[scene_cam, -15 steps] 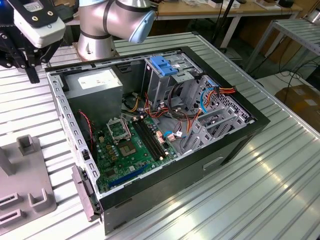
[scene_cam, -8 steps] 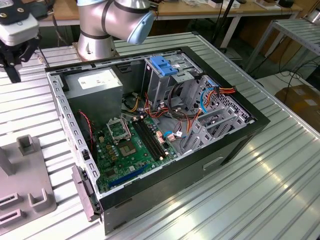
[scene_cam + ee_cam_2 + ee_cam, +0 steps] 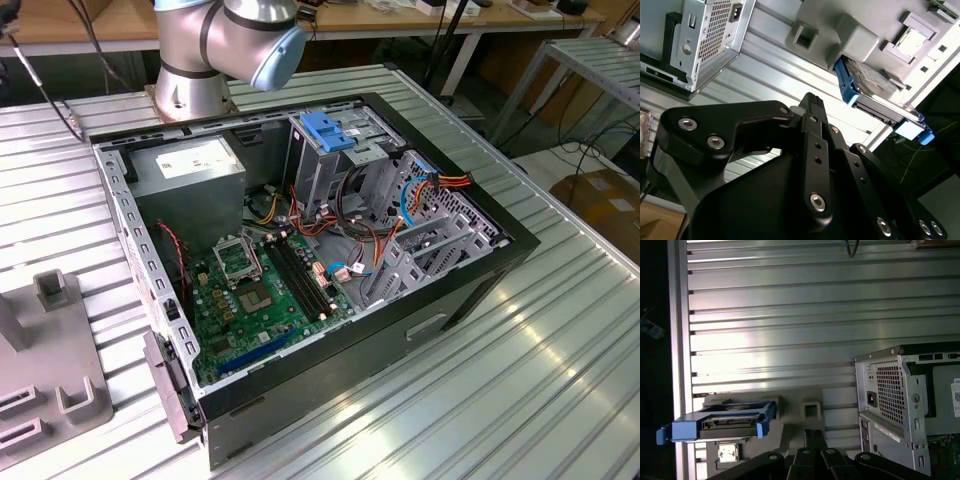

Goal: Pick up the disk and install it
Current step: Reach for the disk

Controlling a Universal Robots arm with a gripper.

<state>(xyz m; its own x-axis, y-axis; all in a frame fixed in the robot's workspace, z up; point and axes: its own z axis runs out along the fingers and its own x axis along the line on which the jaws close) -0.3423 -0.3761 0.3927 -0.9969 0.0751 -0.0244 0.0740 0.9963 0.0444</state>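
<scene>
Risk: if the gripper (image 3: 814, 434) reaches the disk (image 3: 722, 422) closed as it is, the tips hit the blue carrier and cock it in the grey holder (image 3: 790, 407). Fingers look pressed together, empty, touching nothing. The disk stands on edge in the holder, ahead of the gripper, off to one side, apart.

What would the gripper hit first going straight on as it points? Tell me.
Most likely the grey holder on the metal table, which lies straight ahead of the gripper in both wrist views. The disk in its blue frame rests in that holder, off to one side. Depth is unclear.
</scene>
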